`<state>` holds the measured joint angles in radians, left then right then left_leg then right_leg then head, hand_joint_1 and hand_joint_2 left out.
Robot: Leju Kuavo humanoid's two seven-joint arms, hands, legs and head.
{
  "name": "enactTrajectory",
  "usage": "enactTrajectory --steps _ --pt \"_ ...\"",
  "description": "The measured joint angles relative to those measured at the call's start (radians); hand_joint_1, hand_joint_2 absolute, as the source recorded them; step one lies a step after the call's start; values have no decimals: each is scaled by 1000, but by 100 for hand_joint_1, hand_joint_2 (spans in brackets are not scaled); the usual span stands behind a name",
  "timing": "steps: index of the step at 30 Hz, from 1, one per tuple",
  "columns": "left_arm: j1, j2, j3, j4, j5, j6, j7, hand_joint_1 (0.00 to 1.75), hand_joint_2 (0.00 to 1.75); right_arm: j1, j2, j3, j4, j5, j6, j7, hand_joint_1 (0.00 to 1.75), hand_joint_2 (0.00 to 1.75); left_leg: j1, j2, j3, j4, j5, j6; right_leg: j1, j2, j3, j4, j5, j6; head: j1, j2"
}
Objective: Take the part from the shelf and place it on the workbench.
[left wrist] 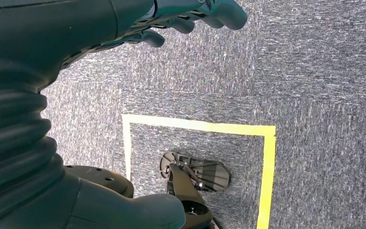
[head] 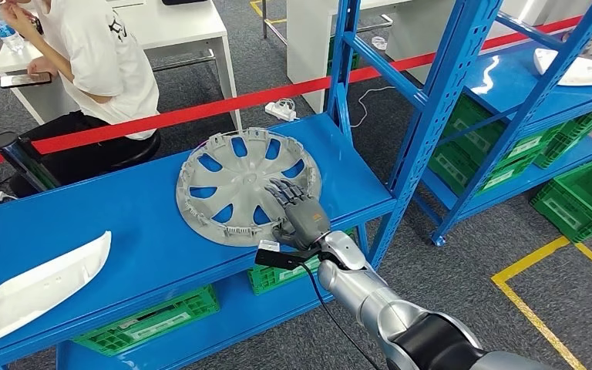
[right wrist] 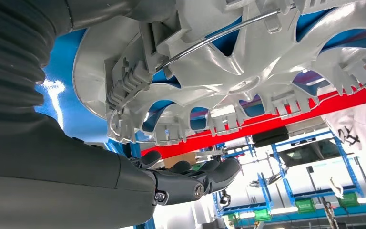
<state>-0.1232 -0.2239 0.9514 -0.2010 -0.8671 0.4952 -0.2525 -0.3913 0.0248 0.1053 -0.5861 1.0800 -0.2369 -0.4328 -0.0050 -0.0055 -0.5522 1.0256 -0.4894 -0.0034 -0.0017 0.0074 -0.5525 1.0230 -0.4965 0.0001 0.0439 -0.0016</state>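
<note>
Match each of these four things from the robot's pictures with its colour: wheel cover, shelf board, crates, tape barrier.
Things:
1. wheel cover
2. shelf board
3. crates
4. tape barrier

Colours:
A. green
B. red
C. grey
D. blue

Pairs: 1-C, 2-D, 3-A, 4-B. The right robot hand rests on the wheel cover's near edge.

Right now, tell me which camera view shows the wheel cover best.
The head view: the whole grey wheel cover lies on the blue shelf with the right hand on its near edge. The right wrist view shows only part of it close up; the left wrist view shows floor.
</note>
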Motion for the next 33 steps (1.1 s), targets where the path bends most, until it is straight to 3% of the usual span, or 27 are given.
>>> enactTrajectory --steps 33 --pt "-6 0 -7 0 -14 0 11 0 175 1 1 0 -1 12 -13 4 24 175 0 0 0 0 0 0 0 0 0 0 0 0 0 0"
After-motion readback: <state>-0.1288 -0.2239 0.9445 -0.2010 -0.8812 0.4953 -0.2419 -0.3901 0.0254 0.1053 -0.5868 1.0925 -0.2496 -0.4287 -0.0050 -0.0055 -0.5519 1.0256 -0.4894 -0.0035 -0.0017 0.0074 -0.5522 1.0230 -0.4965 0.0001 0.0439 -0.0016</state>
